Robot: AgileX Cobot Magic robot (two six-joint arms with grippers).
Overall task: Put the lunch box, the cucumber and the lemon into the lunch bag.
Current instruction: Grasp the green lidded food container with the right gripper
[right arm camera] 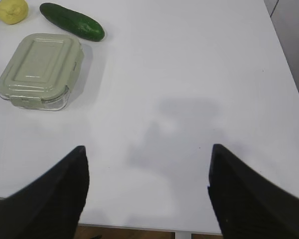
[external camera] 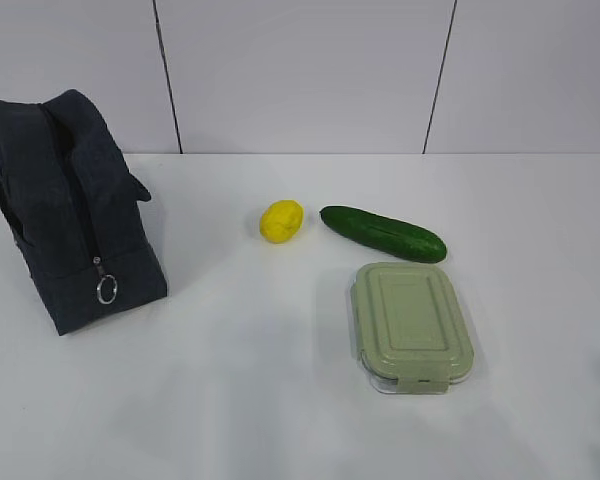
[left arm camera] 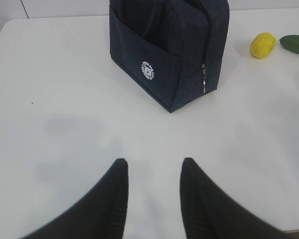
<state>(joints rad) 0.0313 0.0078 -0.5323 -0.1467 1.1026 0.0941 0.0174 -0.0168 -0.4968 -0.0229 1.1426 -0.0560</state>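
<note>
The lunch bag point(external camera: 70, 215) stands at the far left of the white table point(external camera: 280, 400), its top zipper drawn shut with the silver ring pull point(external camera: 107, 290) hanging at its near end, so nothing of its inside can be seen. To the right of the bag, with bare tabletop between, lies the lemon point(external camera: 281, 221); the cucumber point(external camera: 383, 233) lies just beyond the lemon on the side away from the bag, set at a slant and not touching it. The lunch box point(external camera: 412, 325) sits farther from the bag still, in front of the cucumber and close beside it but apart, its sage-green lid clipped on; what it holds cannot be told. Nothing stands between the bag and the three items. In the left wrist view the left gripper point(left arm camera: 153, 191) hangs above bare table in front of the bag, its fingers parted with nothing between them. In the right wrist view the right gripper point(right arm camera: 147, 191) is spread wide over bare table on the lunch box's far side from the bag, likewise holding nothing.
</note>
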